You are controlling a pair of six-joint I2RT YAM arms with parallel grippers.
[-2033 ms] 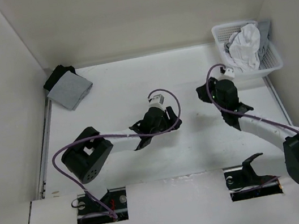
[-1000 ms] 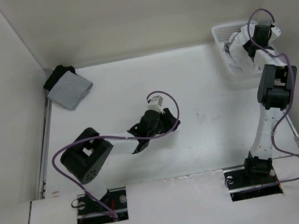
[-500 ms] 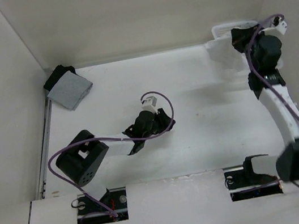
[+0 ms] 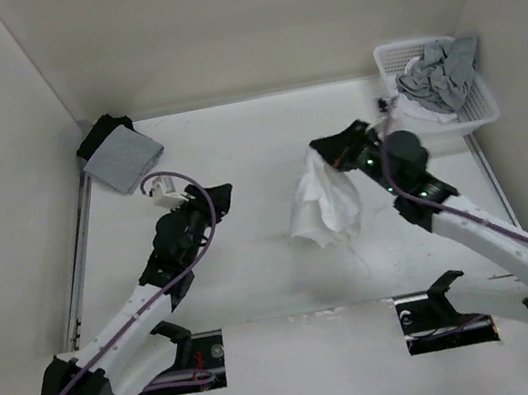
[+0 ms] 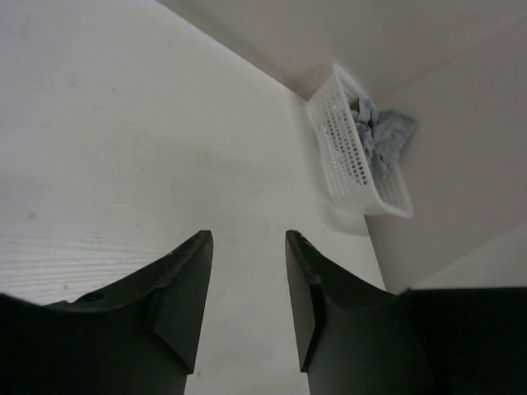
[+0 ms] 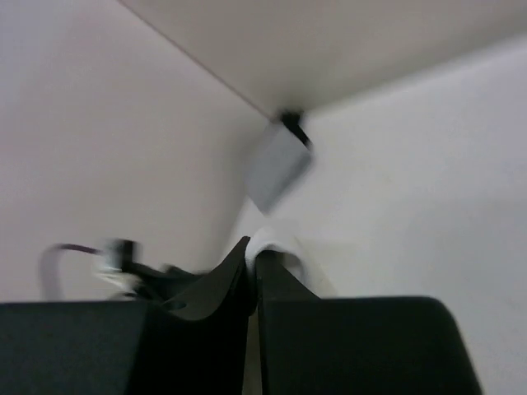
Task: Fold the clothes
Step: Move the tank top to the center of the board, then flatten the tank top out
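Observation:
The clothes, one thin white shirt (image 4: 325, 203), hang bunched from my right gripper (image 4: 324, 153) over the middle of the table, and the lower folds reach the tabletop. In the right wrist view the jaws of my right gripper (image 6: 253, 248) are pinched shut on a fold of the white shirt (image 6: 272, 239). My left gripper (image 4: 220, 198) is left of the shirt and apart from it. Seen from the left wrist, my left gripper (image 5: 247, 240) stands open with only bare table between its fingers.
A white basket (image 4: 480, 107) at the back right holds crumpled grey garments (image 4: 437, 77), also seen in the left wrist view as the basket (image 5: 342, 144). A folded grey garment (image 4: 123, 160) lies on a black cloth (image 4: 101, 131) in the back left corner. Walls close in three sides.
My right arm reached into the basket, shut on the white shirt and carried it out to the table's middle. My left arm swung back and to the left.

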